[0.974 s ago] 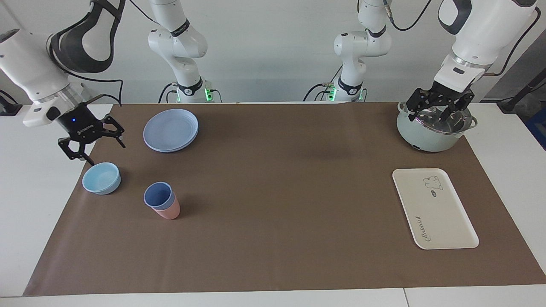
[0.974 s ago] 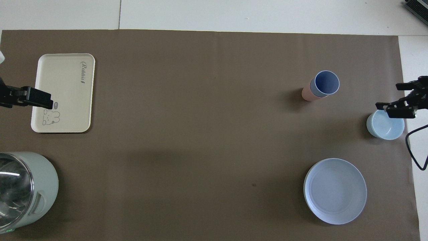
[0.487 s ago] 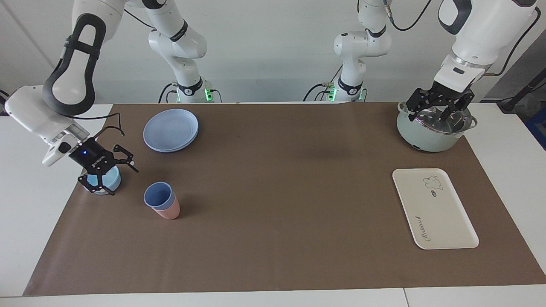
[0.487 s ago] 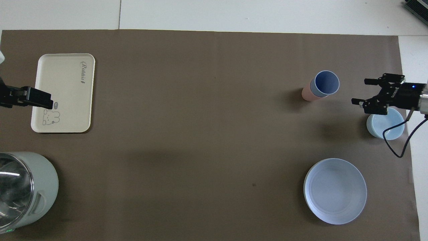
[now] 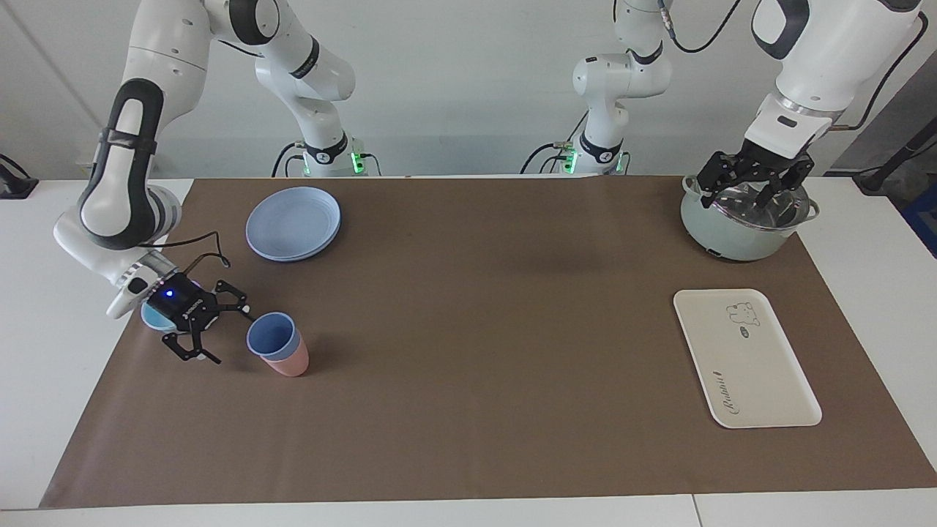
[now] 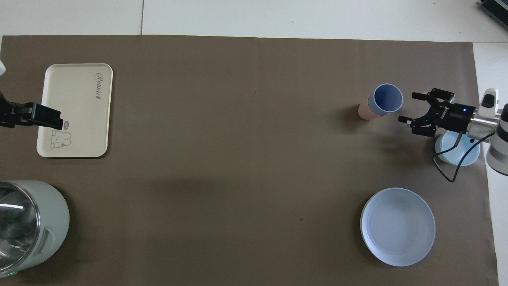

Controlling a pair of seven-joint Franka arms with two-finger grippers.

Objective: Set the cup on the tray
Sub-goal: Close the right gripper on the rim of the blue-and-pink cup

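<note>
Beside the small periwinkle-blue plastic cup (image 5: 272,336), toward the right arm's end of the desk, the right gripper (image 5: 217,329) hovers, fingers spread.
Grip only the blue cup; it seems nested in a salmon-pink tumbler (image 5: 290,361). Left gripper (image 5: 754,183) waits, spread, over the pot (image 5: 732,238).

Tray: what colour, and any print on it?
Cream-white tray with an animal drawing and "Rabbit" script; overhead view.

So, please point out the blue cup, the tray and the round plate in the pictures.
blue cup (image 5: 271,336): facing view, on its inner wall below the rim.
tray (image 5: 761,366): facing view, on its bare middle.
round plate (image 6: 397,226): overhead view, on its flat centre.
</note>
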